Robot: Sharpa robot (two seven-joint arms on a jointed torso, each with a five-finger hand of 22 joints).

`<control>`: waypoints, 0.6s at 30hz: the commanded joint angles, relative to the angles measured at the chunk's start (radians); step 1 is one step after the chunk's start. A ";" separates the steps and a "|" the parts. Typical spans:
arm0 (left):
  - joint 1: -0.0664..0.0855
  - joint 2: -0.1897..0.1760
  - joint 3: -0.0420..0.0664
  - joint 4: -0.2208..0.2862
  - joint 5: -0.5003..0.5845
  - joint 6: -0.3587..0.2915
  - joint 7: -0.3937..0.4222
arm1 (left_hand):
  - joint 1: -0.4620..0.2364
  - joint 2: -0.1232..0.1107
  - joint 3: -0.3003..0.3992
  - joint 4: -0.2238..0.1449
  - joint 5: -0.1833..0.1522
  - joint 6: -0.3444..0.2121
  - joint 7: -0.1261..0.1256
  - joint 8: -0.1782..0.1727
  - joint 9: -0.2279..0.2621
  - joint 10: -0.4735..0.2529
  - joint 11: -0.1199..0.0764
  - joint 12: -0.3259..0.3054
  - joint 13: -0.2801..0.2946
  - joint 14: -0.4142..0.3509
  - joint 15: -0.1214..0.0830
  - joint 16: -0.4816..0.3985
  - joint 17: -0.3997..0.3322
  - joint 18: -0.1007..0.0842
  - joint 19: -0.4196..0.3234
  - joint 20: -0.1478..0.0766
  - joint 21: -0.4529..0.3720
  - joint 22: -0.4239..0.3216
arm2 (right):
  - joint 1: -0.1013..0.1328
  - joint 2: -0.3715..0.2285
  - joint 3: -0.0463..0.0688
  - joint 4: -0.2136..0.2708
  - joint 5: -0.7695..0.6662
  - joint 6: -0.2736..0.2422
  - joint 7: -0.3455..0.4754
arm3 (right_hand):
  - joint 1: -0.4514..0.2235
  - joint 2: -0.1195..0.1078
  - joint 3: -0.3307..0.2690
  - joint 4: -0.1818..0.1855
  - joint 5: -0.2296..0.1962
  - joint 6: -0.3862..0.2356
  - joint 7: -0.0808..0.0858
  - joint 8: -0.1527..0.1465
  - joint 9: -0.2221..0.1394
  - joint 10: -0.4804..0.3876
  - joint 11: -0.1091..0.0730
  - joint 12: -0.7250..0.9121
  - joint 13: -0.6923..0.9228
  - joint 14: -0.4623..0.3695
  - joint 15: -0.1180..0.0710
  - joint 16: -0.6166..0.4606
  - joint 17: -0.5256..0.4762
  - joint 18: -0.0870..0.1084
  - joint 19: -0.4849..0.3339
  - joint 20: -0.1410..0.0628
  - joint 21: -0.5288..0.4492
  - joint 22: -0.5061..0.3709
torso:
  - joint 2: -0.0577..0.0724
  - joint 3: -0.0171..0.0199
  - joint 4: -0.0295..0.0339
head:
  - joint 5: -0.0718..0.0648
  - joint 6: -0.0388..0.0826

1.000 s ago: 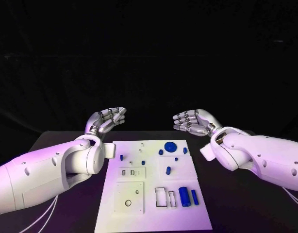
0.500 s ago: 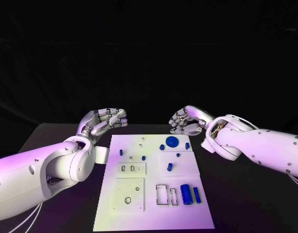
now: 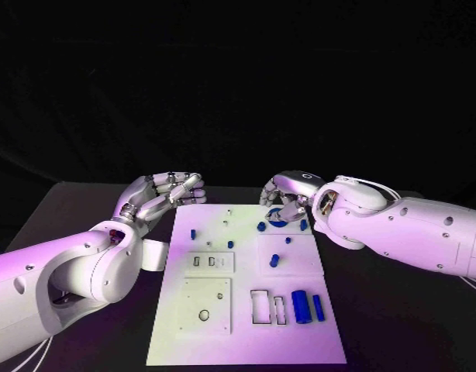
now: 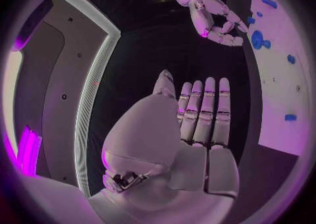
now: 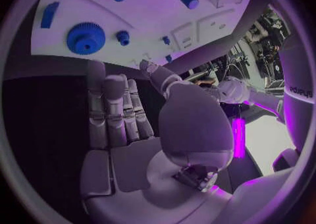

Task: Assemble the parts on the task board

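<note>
With my right hand (image 3: 286, 195) empty-fingered above the blue gear (image 5: 86, 37), I judged a slow, centred descent onto it best.

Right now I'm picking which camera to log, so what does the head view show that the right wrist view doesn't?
Head view alone: the whole task board, its near end holding a long blue cylinder beside rectangular slots, and both hands from outside, left hand off the board's far left corner. Right wrist view alone: the right hand from behind, fingers bent and close together, holding nothing. Shared: the blue gear and small blue pegs at the board's far end.
</note>
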 commanded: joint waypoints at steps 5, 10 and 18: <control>0.008 -0.005 0.003 0.018 0.004 0.034 -0.002 | 0.003 0.004 -0.009 -0.001 -0.007 -0.010 0.001 -0.007 0.002 -0.013 0.000 -0.006 -0.002 -0.008 0.001 -0.010 0.002 0.019 0.005 0.004 -0.005 -0.003 | -0.004 0.017 0.000 -0.016 -0.115 0.056 -0.062 | 0.006 -0.004 0.000 0.006 0.005 0.001 0.002 -0.013 0.025 -0.015 0.001 -0.001 0.009 0.058 0.000 0.207 0.164 -0.037 0.073 0.004 0.213 0.267 | 0.026 -0.0062 0.0088 | -0.007 -0.001; 0.011 -0.007 0.004 0.020 0.007 0.034 -0.002 | -0.001 0.005 -0.022 -0.002 -0.024 -0.014 0.003 -0.013 0.006 -0.021 0.001 -0.006 -0.001 -0.012 0.003 -0.018 0.006 0.019 0.007 0.006 -0.009 -0.007 | -0.008 0.025 0.000 -0.022 -0.119 0.082 -0.067 | 0.007 -0.003 0.004 0.009 0.008 0.003 0.001 -0.016 0.034 -0.020 0.002 -0.001 0.012 0.086 0.000 0.288 0.239 -0.053 0.118 0.005 0.295 0.378 | 0.031 -0.0101 0.0131 | -0.013 -0.004; 0.017 -0.012 0.004 0.025 0.009 0.034 -0.003 | -0.001 0.005 -0.024 -0.002 -0.026 -0.014 0.003 -0.013 0.006 -0.022 0.001 -0.006 -0.001 -0.012 0.003 -0.019 0.007 0.019 0.008 0.006 -0.010 -0.007 | -0.018 0.035 -0.001 -0.035 -0.124 0.108 -0.076 | 0.005 -0.003 0.011 0.013 0.012 0.006 0.002 -0.019 0.044 -0.017 0.002 0.001 0.015 0.114 0.000 0.356 0.308 -0.071 0.171 0.006 0.373 0.487 | 0.039 -0.0143 0.0186 | -0.016 -0.006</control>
